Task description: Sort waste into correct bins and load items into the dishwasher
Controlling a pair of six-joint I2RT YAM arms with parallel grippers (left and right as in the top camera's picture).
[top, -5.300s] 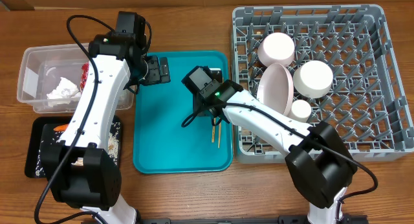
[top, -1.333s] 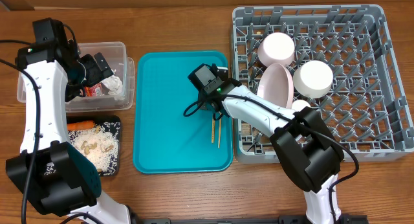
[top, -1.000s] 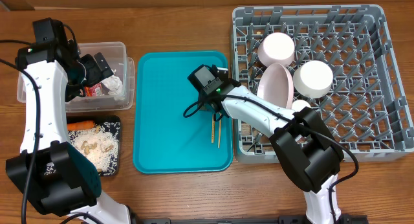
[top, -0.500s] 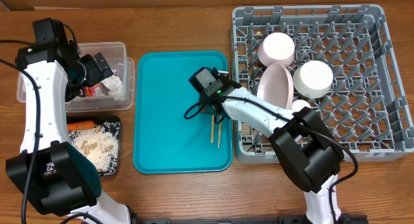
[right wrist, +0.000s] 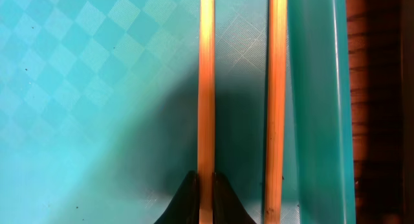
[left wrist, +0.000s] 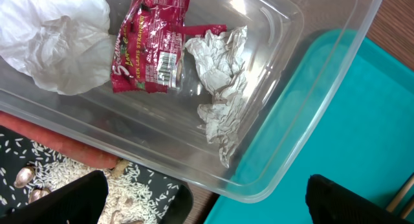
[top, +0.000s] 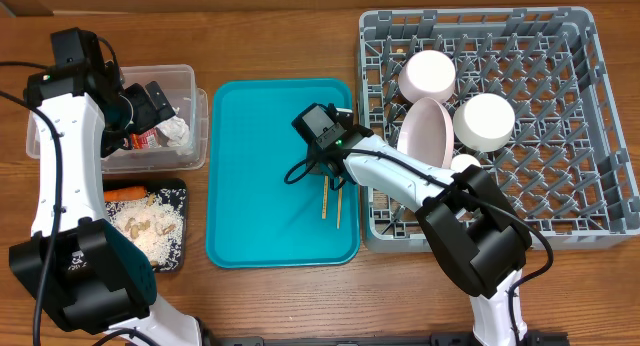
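My right gripper (right wrist: 206, 201) is shut on one of the two thin wooden chopsticks (right wrist: 206, 88), low on the teal tray (right wrist: 97, 88). The second chopstick (right wrist: 277, 88) lies free beside it, close to the tray's right rim. From overhead the pair (top: 331, 204) lies just below the right gripper (top: 325, 176). My left gripper (left wrist: 207, 208) stands wide open and empty over the clear tub (left wrist: 310, 107), which holds a red wrapper (left wrist: 152, 46) and crumpled tissues (left wrist: 223, 75). The grey dish rack (top: 560, 186) holds the plate (top: 425, 136), two bowls (top: 428, 76) and a cup (top: 465, 169).
The black tray (top: 182, 189) in front of the tub holds a carrot (top: 125, 193) and pale food scraps (top: 145, 226). The teal tray (top: 260, 186) lies between the bins and the rack, its right rim close against the rack's left wall.
The right jaws have closed onto one chopstick, and its far end has shifted slightly left. The left arm has moved sideways to over the clear tub.
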